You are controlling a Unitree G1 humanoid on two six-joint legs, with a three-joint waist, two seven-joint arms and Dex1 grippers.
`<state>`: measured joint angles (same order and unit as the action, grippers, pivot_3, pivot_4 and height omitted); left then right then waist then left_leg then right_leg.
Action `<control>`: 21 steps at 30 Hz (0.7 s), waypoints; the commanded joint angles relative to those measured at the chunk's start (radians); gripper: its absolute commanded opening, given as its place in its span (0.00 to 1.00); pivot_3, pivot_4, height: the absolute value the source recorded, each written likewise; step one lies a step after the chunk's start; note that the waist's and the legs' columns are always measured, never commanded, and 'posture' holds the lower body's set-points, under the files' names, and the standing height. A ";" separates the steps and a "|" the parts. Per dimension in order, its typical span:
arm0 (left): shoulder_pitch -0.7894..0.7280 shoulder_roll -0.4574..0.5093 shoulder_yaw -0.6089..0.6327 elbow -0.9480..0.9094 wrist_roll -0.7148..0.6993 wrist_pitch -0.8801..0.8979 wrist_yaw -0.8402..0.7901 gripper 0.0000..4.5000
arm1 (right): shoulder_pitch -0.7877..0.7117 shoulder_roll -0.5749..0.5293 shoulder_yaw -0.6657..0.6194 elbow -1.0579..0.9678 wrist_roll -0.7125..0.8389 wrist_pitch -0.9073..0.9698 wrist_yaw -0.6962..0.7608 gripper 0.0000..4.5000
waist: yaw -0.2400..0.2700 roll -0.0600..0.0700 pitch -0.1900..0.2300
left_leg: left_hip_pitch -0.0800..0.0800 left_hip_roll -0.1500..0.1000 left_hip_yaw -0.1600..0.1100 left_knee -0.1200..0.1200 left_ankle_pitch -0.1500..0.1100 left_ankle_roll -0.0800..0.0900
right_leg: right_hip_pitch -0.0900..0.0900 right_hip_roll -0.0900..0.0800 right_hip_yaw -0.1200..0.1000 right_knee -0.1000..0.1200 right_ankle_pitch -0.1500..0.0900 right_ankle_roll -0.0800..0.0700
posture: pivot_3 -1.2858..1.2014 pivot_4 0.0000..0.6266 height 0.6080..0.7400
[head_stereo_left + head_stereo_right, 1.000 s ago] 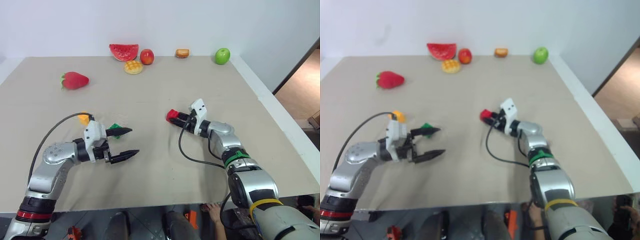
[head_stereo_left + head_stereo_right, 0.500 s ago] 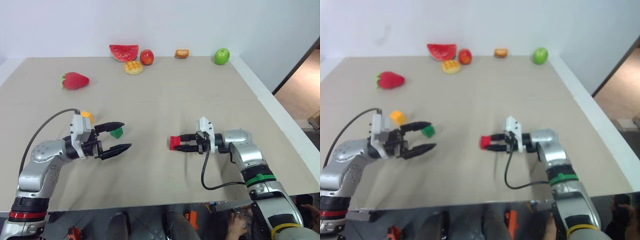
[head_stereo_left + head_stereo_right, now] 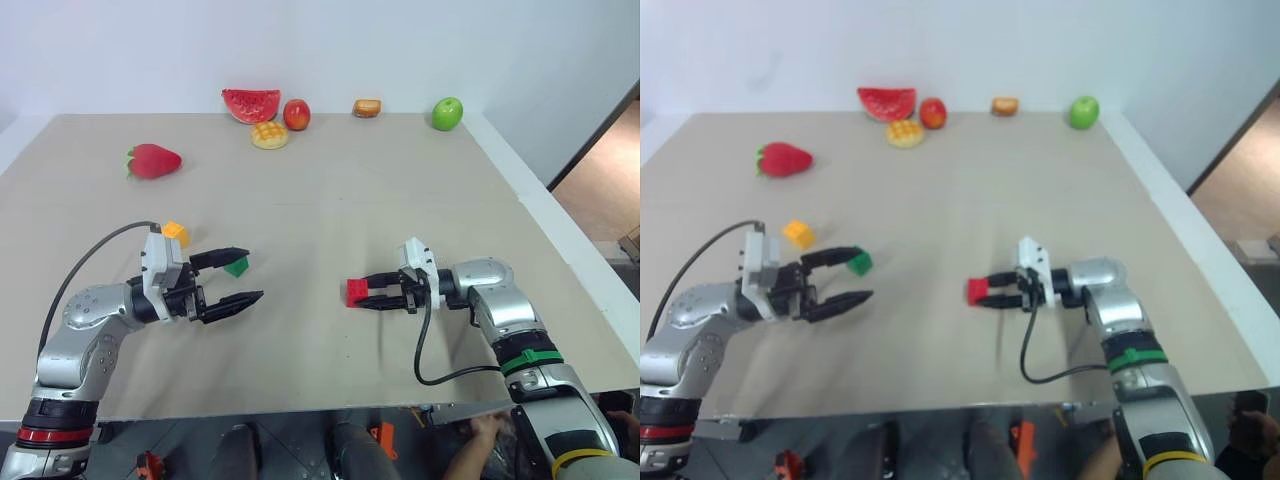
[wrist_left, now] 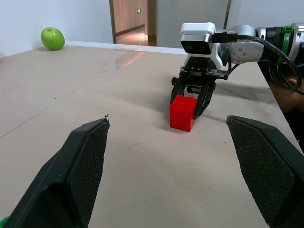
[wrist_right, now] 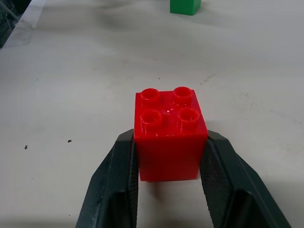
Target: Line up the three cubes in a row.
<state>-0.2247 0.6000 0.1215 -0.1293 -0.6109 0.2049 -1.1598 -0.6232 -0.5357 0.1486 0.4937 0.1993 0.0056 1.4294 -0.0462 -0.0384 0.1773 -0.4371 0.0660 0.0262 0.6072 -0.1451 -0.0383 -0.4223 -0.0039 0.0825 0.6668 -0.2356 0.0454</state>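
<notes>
My right gripper (image 3: 362,298) with fingers against the small red studded plastic cube (image 5: 169,134) on the beige table (image 3: 400,190), my left gripper (image 3: 245,277) wide open, holding nothing

Both silver arms reach inward over the table. The left gripper (image 3: 240,279) gapes wide and empty; the right gripper (image 3: 369,292) has its black fingers (image 5: 113,180) against a small red studded plastic cube (image 5: 169,134).

Surface: beige table (image 3: 330,190) | far edge: watermelon slice (image 3: 249,104), peach (image 3: 296,114), waffle toy (image 3: 269,135), small bread toy (image 3: 366,107), green apple (image 3: 447,113) | left: strawberry (image 3: 153,161) | near: yellow-orange cube (image 3: 175,232), green cube (image 3: 236,266), red cube (image 3: 355,292), studs up
</notes>
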 commanded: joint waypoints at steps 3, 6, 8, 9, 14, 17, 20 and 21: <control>-0.012 -0.002 0.019 -0.024 -0.023 0.003 0.007 0.91 | -0.023 0.018 0.017 0.064 -0.038 -0.072 -0.019 0.81 | -0.002 0.000 0.000 | 0.000 0.000 0.000 0.000 0.000 0.000 | 0.000 0.000 0.000 0.000 0.000 -0.001 | 0.52 0.24 1.00; -0.014 -0.001 0.018 -0.022 -0.024 0.003 0.009 0.91 | -0.035 0.018 0.021 0.078 -0.044 -0.075 -0.021 0.98 | -0.003 0.000 0.000 | 0.000 0.000 0.000 0.002 0.000 0.000 | 0.000 0.000 0.000 0.000 0.001 -0.002 | 0.52 0.24 1.00; -0.014 0.001 0.019 -0.022 -0.023 0.005 0.012 0.91 | -0.041 0.011 0.022 0.075 -0.037 -0.056 -0.004 0.98 | -0.002 0.000 0.000 | 0.000 0.000 0.000 0.002 0.001 0.001 | 0.000 0.000 0.000 0.000 0.002 -0.002 | 0.52 0.24 1.00; -0.012 0.002 0.021 -0.023 -0.024 0.008 0.016 0.91 | -0.041 0.005 0.021 0.069 -0.033 -0.046 0.003 0.98 | -0.002 0.000 0.000 | 0.000 0.000 0.000 0.003 0.002 0.001 | 0.000 0.000 0.000 0.000 0.003 -0.002 | 0.52 0.24 1.00; 0.048 0.055 0.039 -0.027 0.004 0.049 0.037 0.91 | -0.036 -0.060 0.006 0.004 -0.019 -0.010 0.040 0.98 | -0.001 0.001 0.001 | 0.000 0.000 0.000 0.004 0.002 0.002 | 0.001 -0.001 0.000 0.000 0.004 -0.002 | 0.52 0.24 1.00; 0.108 0.084 0.090 -0.004 0.051 0.047 0.112 0.91 | -0.071 -0.120 -0.061 -0.037 0.024 0.016 0.026 0.98 | -0.001 0.001 0.001 | -0.001 0.000 0.001 0.003 0.002 0.002 | -0.001 -0.001 0.000 0.000 0.003 -0.002 | 0.52 0.24 1.00; 0.124 0.066 0.126 0.020 0.071 0.069 0.211 0.91 | -0.105 -0.144 -0.133 -0.099 0.097 0.085 -0.008 0.98 | -0.001 0.003 0.002 | -0.001 0.000 0.001 0.002 0.002 0.001 | -0.002 -0.002 0.000 0.000 0.002 -0.003 | 0.52 0.24 1.00; 0.125 0.059 0.128 0.029 0.080 0.069 0.233 0.91 | -0.108 -0.142 -0.153 -0.129 0.123 0.115 -0.023 0.98 | -0.001 0.003 0.002 | -0.001 0.000 0.001 0.002 0.002 0.001 | -0.002 -0.001 0.000 0.000 0.002 -0.003 | 0.52 0.24 1.00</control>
<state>-0.0947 0.6663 0.2217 -0.0940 -0.5417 0.2714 -0.9633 -0.7072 -0.6721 0.0400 0.4360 0.2676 0.0899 1.4215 -0.0472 -0.0352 0.1793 -0.4377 0.0664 0.0272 0.6092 -0.1433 -0.0368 -0.4243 -0.0047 0.0825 0.6669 -0.2332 0.0421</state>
